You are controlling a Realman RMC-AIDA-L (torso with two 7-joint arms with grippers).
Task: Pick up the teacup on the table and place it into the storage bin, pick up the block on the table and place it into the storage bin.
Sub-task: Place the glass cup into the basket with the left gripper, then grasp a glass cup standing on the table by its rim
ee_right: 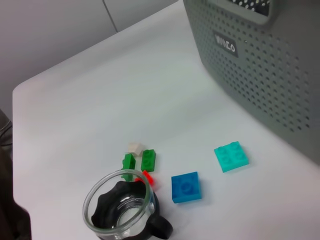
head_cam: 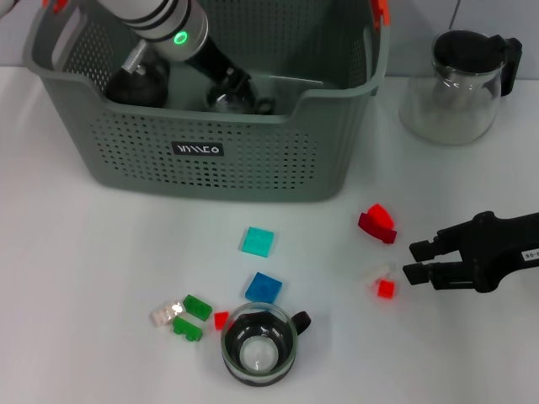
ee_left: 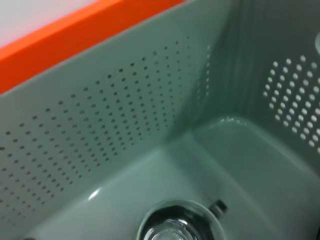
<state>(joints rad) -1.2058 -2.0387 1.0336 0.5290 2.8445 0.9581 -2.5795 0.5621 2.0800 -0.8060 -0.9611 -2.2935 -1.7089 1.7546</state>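
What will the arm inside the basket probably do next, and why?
Probably let go and lift out: the left gripper reaches deep into the storage bin, and a glass teacup sits at the bin's floor. A second teacup remains on the table.

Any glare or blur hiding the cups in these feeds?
Head view: left gripper inside the storage bin, mild glare on the table teacup, right gripper sharp. Left wrist view: soft focus, bright highlight on the bin's floor beside the teacup in the bin. Right wrist view: crisp, soft shadows.

Glass teapot [head_cam: 459, 84] — black lid, black handle — on white table [head_cam: 84, 252].
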